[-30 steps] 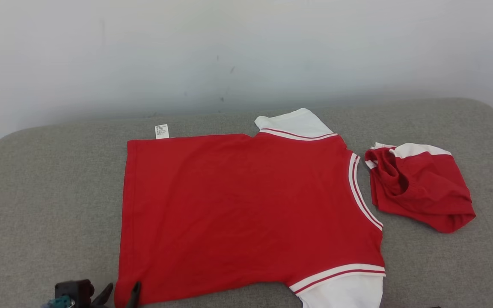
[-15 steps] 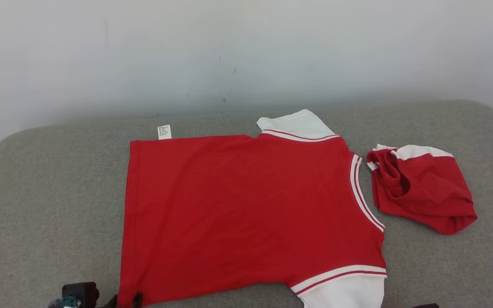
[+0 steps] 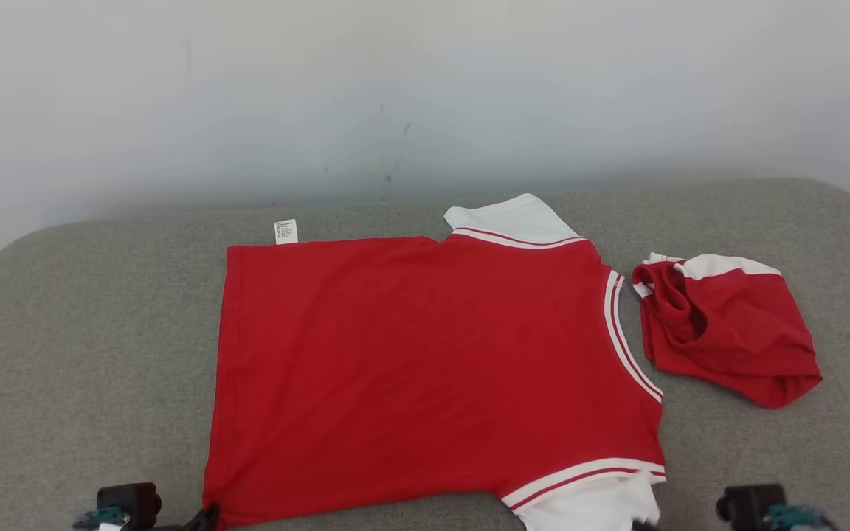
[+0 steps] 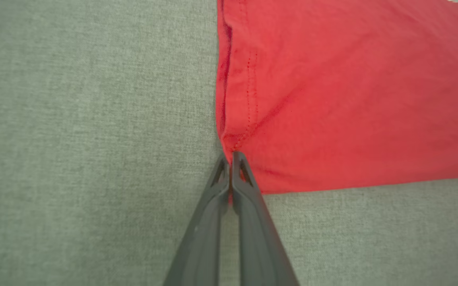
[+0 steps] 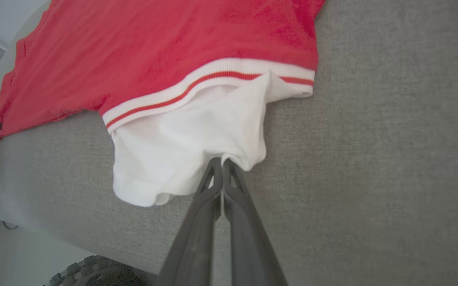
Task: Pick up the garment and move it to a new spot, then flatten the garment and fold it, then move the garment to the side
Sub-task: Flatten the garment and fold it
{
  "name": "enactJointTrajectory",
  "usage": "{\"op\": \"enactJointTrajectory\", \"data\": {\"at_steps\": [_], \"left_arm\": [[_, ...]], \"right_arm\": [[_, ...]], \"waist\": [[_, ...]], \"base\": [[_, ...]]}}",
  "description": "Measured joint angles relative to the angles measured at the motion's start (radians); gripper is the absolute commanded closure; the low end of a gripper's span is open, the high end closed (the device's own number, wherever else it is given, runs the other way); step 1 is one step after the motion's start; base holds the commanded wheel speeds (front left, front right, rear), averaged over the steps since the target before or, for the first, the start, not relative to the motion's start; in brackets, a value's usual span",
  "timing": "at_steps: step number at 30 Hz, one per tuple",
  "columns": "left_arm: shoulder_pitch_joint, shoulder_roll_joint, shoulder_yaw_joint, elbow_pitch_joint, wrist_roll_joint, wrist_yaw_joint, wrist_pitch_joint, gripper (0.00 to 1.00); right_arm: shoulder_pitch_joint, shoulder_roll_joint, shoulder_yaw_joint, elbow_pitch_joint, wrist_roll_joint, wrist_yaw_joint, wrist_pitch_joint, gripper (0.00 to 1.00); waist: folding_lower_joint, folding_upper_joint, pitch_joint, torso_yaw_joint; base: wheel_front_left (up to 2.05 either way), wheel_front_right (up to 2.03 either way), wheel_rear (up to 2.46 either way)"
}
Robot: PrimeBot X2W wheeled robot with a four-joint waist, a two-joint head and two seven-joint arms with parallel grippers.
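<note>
A red garment (image 3: 425, 369) with white sleeves and striped trim lies flat on the grey cushion (image 3: 85, 354). At its near left hem corner, my left gripper (image 3: 207, 516) is shut on the fabric; the left wrist view shows the fingertips (image 4: 231, 157) pinching the red corner (image 4: 245, 131). My right gripper (image 5: 222, 162) is shut on the near white sleeve (image 5: 189, 143), which bunches around its tips. In the head view the right gripper (image 3: 643, 525) sits at the bottom edge by that sleeve (image 3: 587, 509).
A second red and white garment (image 3: 727, 328) lies crumpled on the cushion at the right. A white label (image 3: 286, 231) sticks out at the far hem corner. A pale wall (image 3: 425, 96) rises behind. The cushion's near edge and a wheel (image 5: 94, 270) show below.
Both grippers have shut, the left on the hem corner and the right on the white sleeve, which now bunches. The right wrist has come into the head view, which shifted slightly.
</note>
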Motion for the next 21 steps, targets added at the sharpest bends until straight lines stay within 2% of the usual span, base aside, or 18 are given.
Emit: {"op": "enactJointTrajectory", "data": {"at_steps": [7, 21], "left_arm": [[0.005, 0.019, 0.007, -0.024, 0.006, 0.001, -0.042, 1.00], [0.006, 0.035, 0.002, -0.074, 0.008, 0.000, -0.068, 1.00]], "right_arm": [[-0.011, -0.047, -0.086, -0.068, 0.030, 0.002, -0.043, 1.00], [-0.022, -0.058, -0.142, -0.170, 0.096, 0.021, -0.060, 1.00]], "waist": [[0.0000, 0.0000, -0.007, -0.003], [0.0000, 0.0000, -0.012, -0.003]], "base": [[0.00, 0.00, 0.00], [0.00, 0.00, 0.00]]}}
